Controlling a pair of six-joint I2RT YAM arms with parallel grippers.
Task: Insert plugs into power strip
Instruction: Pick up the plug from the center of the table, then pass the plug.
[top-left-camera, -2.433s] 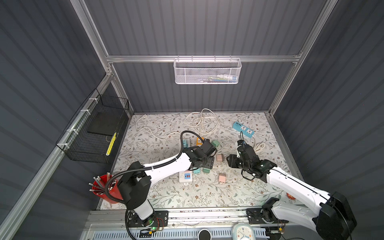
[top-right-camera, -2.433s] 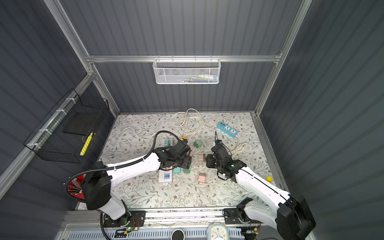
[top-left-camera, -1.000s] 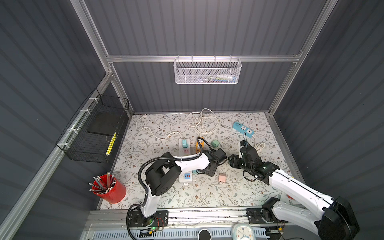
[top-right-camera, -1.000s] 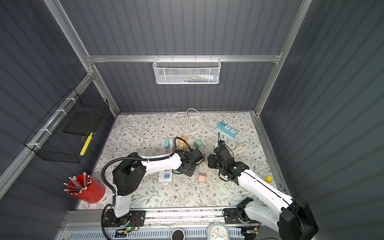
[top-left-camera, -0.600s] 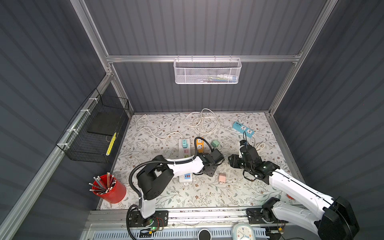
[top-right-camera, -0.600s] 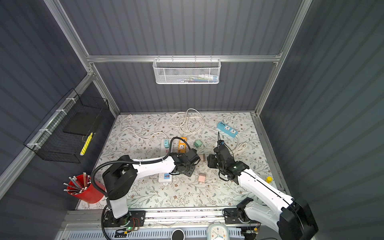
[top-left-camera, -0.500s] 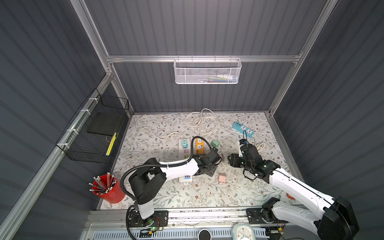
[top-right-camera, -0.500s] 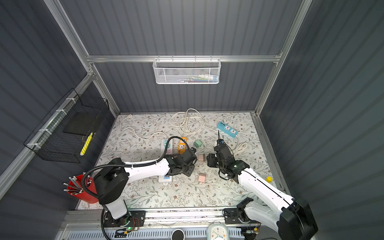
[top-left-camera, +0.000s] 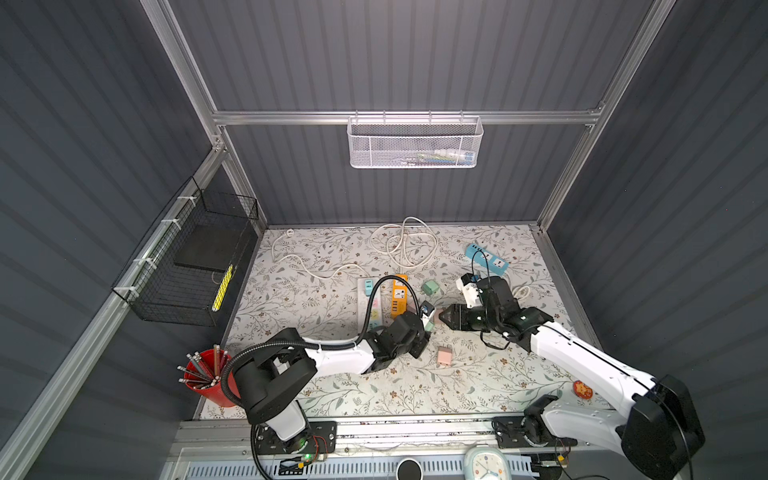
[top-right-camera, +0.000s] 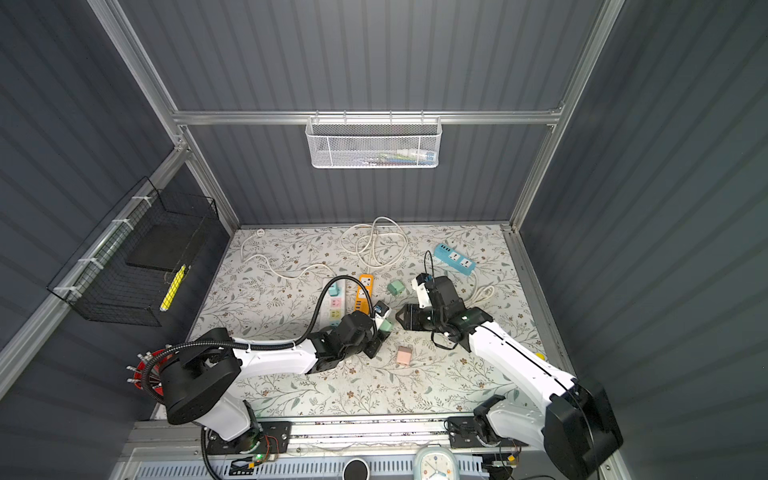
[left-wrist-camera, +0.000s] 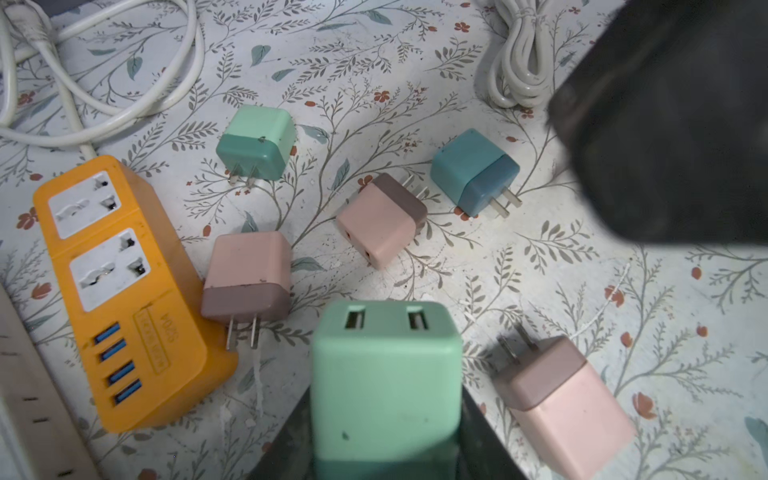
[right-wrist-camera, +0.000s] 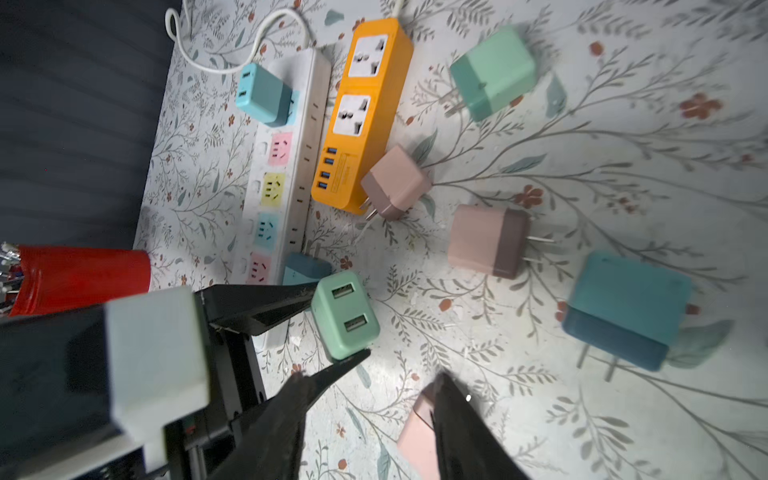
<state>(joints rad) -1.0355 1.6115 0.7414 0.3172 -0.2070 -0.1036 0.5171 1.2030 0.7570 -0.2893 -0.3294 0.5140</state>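
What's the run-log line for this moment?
left gripper: shut on mint green plug | right gripper: open, empty | white power strip: one teal plug seated | orange strip: no plugs

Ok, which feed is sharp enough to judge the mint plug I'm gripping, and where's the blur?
Left wrist view: mint plug fills the foreground, its USB slots crisp, lower part softer. Right wrist view: same plug sharp between the left gripper's jaws; the right gripper's own jaws and the dark teal plug smear. Both top views: even light, plugs tiny.
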